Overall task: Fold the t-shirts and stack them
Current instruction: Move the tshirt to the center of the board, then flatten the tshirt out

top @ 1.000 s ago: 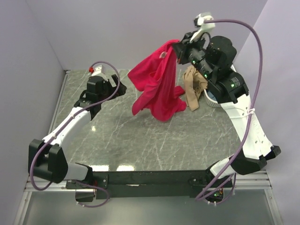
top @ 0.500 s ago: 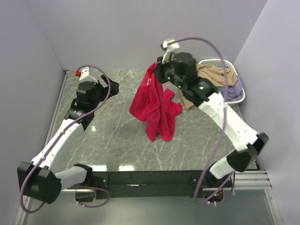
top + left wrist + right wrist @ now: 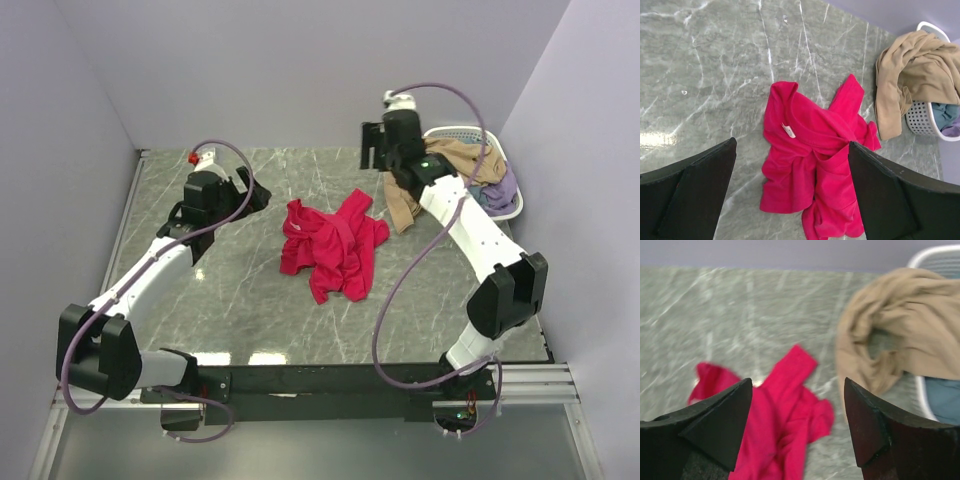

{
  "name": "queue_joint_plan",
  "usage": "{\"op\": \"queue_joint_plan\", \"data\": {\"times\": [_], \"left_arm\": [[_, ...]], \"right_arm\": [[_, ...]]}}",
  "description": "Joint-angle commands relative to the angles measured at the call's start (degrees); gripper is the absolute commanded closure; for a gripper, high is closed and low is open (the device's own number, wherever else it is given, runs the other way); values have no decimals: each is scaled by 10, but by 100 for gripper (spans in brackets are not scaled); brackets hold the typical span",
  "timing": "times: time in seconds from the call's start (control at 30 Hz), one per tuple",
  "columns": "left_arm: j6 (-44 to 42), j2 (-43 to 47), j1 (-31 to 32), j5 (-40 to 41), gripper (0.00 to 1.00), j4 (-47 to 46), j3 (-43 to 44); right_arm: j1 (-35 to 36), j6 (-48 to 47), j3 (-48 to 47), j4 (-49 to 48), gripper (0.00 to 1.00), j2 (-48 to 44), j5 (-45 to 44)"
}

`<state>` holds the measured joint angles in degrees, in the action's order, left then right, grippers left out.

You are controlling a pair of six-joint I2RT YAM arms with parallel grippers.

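Right hand [image 3: 797,427] opened — red t-shirt [image 3: 332,247] dropped, now crumpled on table [image 3: 250,310].

Even, soft light — pale glare on the table [image 3: 262,357] at its near edge; the right wrist view is blurred.

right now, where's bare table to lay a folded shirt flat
Bare marble table runs along the near edge, between the red t-shirt and the arm bases, and on the left below the left gripper. Far right is crowded: the tan shirt spills from the white basket near the red one.
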<state>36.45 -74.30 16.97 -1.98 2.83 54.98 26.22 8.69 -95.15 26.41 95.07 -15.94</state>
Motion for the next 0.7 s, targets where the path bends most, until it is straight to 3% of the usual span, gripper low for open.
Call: {"op": "queue_joint_plan", "data": {"times": [0.0, 0.67], "left_arm": [[-8, -7, 3, -21, 1, -16, 29], [-16, -8, 3, -30, 1, -12, 35]], "right_arm": [[-49, 11, -27, -18, 19, -2, -6], [-172, 18, -244, 48, 15, 219, -22]]}}
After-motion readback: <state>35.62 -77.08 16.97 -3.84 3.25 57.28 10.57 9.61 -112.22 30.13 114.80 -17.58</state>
